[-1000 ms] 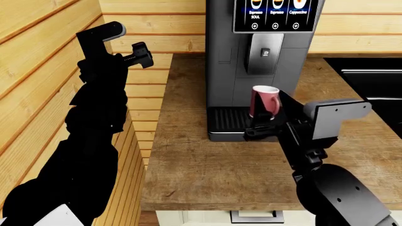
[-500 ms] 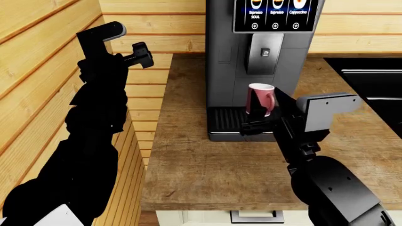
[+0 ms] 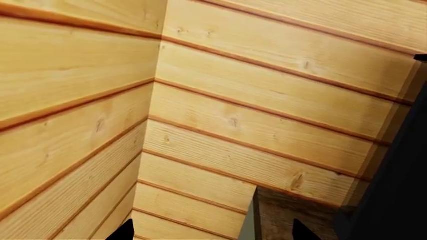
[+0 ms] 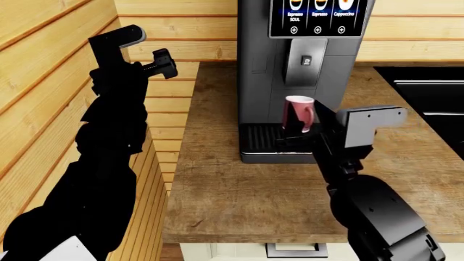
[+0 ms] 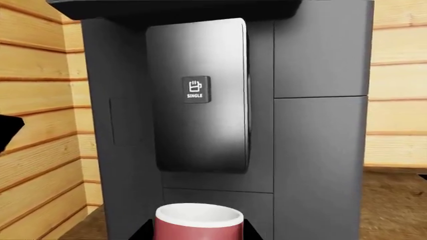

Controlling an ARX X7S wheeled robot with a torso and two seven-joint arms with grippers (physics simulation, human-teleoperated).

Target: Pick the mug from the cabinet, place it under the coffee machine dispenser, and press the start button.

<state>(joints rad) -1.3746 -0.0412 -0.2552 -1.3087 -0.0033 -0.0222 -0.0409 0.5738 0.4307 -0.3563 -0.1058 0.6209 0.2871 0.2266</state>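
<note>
The red-pink mug point(image 4: 299, 113) with a white inside is upright between the fingers of my right gripper point(image 4: 296, 138), over the black drip tray point(image 4: 262, 138) and just below the grey dispenser point(image 4: 305, 61) of the coffee machine point(image 4: 254, 54). In the right wrist view the mug point(image 5: 198, 225) sits between the jaws, right under the dispenser block point(image 5: 198, 95) with its cup icon. My left gripper point(image 4: 165, 63) is raised by the wooden wall, open and empty; only its two fingertips point(image 3: 124, 231) show in the left wrist view.
The machine's touch screen point(image 4: 318, 15) with drink icons and plus buttons is above the dispenser. A wooden counter point(image 4: 232, 201) carries the machine. A black appliance point(image 4: 431, 92) stands at the right. Wooden plank walls point(image 4: 51, 81) close the left side.
My right gripper has carried the mug a little left and toward the machine, over the drip tray under the dispenser. The left arm has not moved.
</note>
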